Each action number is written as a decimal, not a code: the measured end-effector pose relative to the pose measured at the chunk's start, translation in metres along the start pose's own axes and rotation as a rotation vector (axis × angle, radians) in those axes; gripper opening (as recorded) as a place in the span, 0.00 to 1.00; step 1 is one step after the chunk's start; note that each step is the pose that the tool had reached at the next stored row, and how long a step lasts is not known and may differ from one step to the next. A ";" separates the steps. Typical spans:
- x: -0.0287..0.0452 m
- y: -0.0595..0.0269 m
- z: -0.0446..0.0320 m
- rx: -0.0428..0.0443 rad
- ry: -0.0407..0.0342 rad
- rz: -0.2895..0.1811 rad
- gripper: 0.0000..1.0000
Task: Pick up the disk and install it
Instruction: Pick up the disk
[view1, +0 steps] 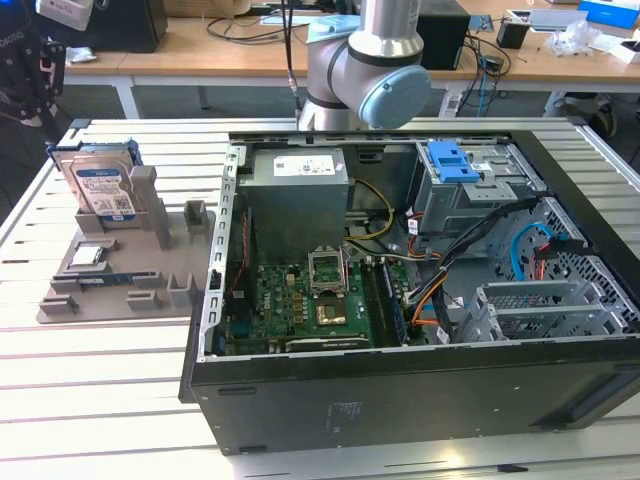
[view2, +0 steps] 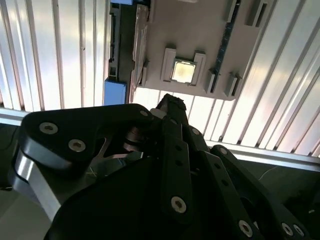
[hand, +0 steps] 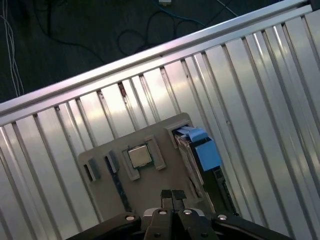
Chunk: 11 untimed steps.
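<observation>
Above the fixture (hand: 160, 131), the gripper (hand: 172, 193) hung with its jaws pressed together on nothing. Both wrist views showed the fingertips meeting with no gap and no part between them. I judged it empty and well clear of everything under it.

Under the tips lay the grey fixture, with a small square chip (hand: 140, 156) seated in its pocket. Near that pocket, at the plate's edge, the disk (hand: 206, 154) stood on its edge in its slot, blue frame uppermost.

In the exterior view the disk (view1: 100, 185) was upright at the far end of the fixture, which sat on the slatted table (view1: 120, 400) to that view's left of the open case (view1: 400, 400). Inside the case, the drive cage (view1: 470, 200) with its blue latch (view1: 450, 162) sat toward the exterior view's right, well apart from the disk.

As I read it, the job had barely started: the disk was not yet grasped, not lifted, not installed. The whole of the pick and the fitting was left.
</observation>
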<state>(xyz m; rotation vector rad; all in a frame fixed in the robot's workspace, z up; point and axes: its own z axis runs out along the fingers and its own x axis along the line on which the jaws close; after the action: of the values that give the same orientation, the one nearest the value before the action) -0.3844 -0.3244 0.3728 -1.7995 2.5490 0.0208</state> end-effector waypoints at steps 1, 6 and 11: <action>0.0000 0.0000 0.0000 -0.0003 0.0000 -0.010 0.11; 0.0000 0.0000 0.0000 -0.0016 -0.0001 -0.061 0.11; 0.0000 0.0000 -0.0001 -0.0022 -0.0001 -0.081 0.11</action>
<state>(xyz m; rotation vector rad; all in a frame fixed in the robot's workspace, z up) -0.3844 -0.3244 0.3728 -1.9017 2.4745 0.0223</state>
